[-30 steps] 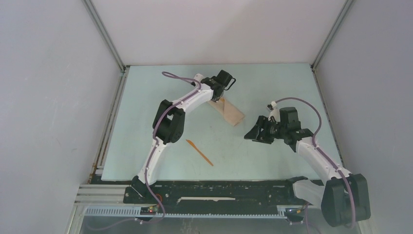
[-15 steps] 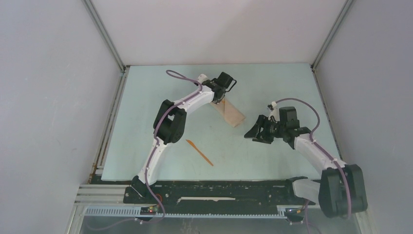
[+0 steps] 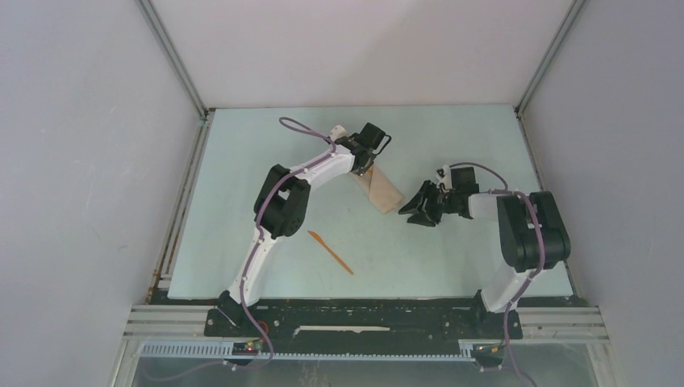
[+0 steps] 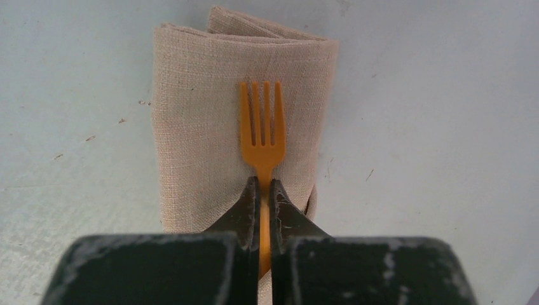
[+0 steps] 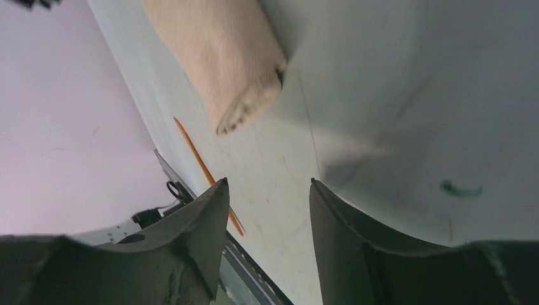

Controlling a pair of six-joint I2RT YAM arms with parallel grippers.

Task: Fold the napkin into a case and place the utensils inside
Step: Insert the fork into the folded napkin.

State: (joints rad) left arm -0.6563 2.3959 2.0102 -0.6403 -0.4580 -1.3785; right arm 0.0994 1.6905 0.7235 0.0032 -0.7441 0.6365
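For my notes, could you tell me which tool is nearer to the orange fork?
Left. The left tool is shut on the fork by its handle, over the folded case; the right tool stands open beyond the case's other end, apart.

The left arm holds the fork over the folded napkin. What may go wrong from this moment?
1. The fork, clamped in the left gripper, has its tines over the outer face of the case, and the opening is visible at the fork's handle end. Pushing forward may only slide it over the cloth or drag the folds apart.
2. The right gripper stands open and apart from the case, so nothing pins it and it may shift.
3. The knife lies far from the case.
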